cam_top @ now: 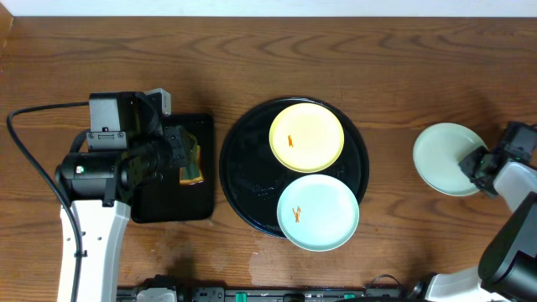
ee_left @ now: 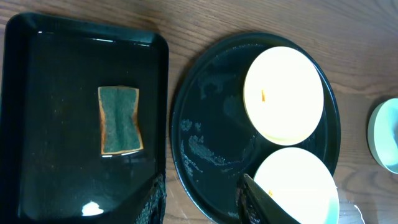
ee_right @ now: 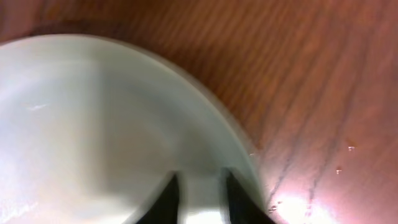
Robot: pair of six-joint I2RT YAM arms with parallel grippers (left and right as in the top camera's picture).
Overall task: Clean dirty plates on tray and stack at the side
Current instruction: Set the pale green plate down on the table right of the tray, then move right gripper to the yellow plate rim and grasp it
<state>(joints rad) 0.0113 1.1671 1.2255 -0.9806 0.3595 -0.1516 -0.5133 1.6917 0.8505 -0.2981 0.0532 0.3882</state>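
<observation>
The round black tray (cam_top: 243, 176) holds a pale yellow plate (cam_top: 306, 136) and a mint-blue plate (cam_top: 318, 212), each with a small orange smear. Both also show in the left wrist view, the yellow plate (ee_left: 284, 93) and the mint one (ee_left: 298, 186), on the tray (ee_left: 211, 124). A third mint plate (cam_top: 445, 155) lies on the table at the right. My right gripper (cam_top: 474, 166) is at its right edge, its fingers (ee_right: 200, 193) a little apart over the plate (ee_right: 93, 112). My left gripper (cam_top: 178, 151) hangs open and empty (ee_left: 202, 208).
A rectangular black tray (cam_top: 172, 205) left of the round tray holds a green sponge (cam_top: 191, 164), below my left gripper. It shows in the left wrist view (ee_left: 50, 93) with the sponge (ee_left: 119, 119). The third plate's edge shows at far right (ee_left: 388, 134).
</observation>
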